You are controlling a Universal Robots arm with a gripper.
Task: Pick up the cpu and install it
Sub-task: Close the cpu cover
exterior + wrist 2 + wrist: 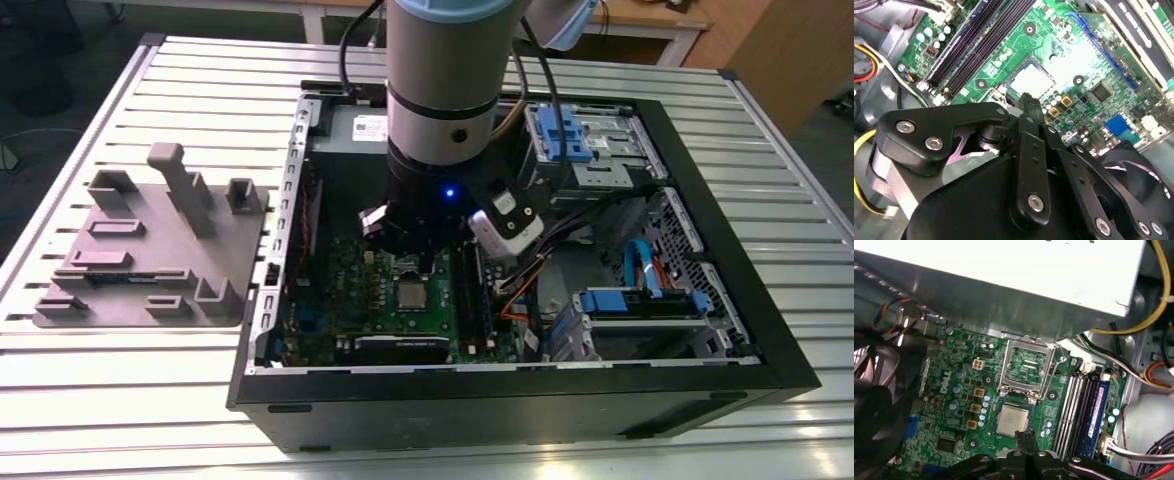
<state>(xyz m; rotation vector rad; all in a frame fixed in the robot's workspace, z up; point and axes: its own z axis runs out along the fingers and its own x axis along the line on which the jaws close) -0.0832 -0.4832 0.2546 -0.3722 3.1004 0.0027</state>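
Observation:
The cpu (1013, 420), a small silvery square chip, lies flat in the socket of the green motherboard (954, 390). The socket's metal frame lid (1026, 365) stands open beside it. My gripper (1028, 436) hovers just above one edge of the cpu, fingertips pressed together and holding nothing. In the second wrist view the cpu (1031, 80) shows as a pale square just past the black fingertips (1026, 100). The exterior view has the cpu (411, 293) on the motherboard (340, 300) inside the open computer case, with the gripper (422, 265) straight above it.
A grey fixture tray (147, 250) lies on the table at the exterior view's left. Inside the case are a metal power supply box (1004, 280), memory slots (1074, 405), a fan (874, 400), blue drive cages (587, 140) and loose cables (521, 290).

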